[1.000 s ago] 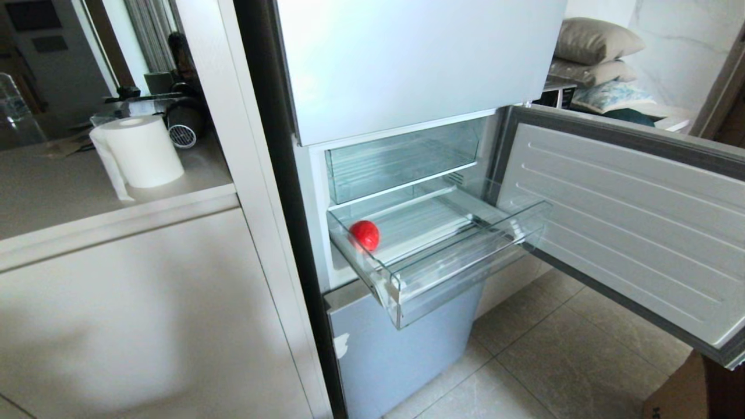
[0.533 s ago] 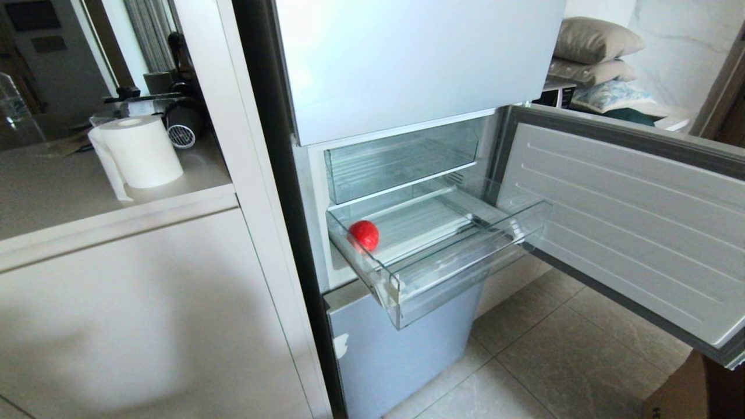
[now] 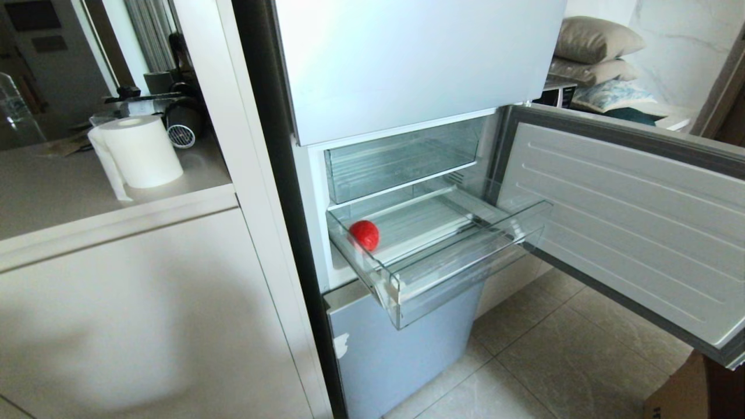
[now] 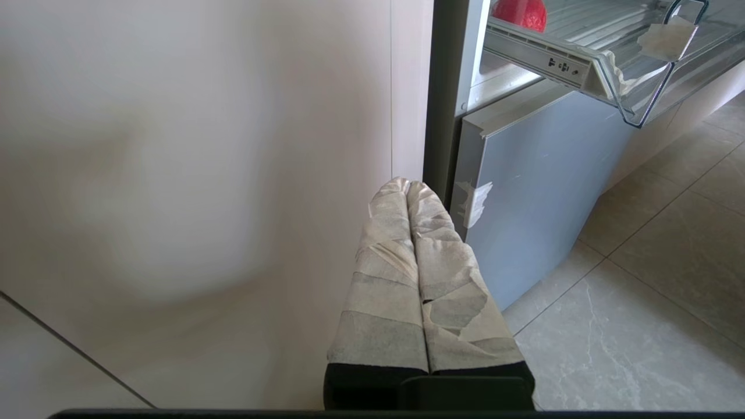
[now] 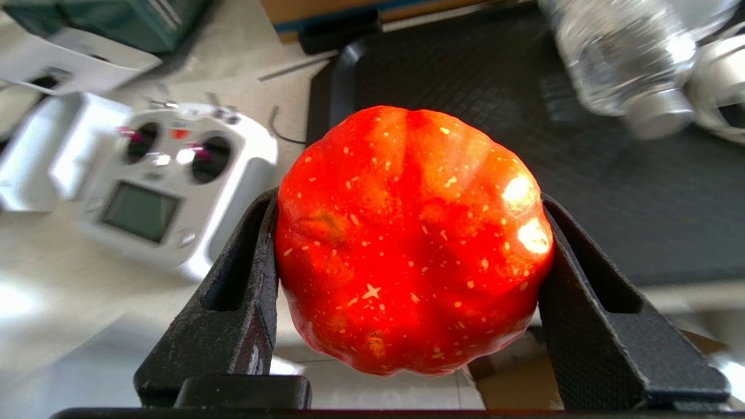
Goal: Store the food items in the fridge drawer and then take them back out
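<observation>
Beside white cabinets, right end effector pinches red fruit; left pressed together.

No legible txt, labels, brands or nos. anywhere; marks on drawer rail unreadable.

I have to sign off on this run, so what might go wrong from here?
The right pincer grips a red fruit only by its rounded sides, with nothing beneath; it could slip during the carry. The fridge drawer juts far out, so an arm could knock it. Another red fruit lies by the drawer's left wall; setting the new one down there could bump it.
</observation>
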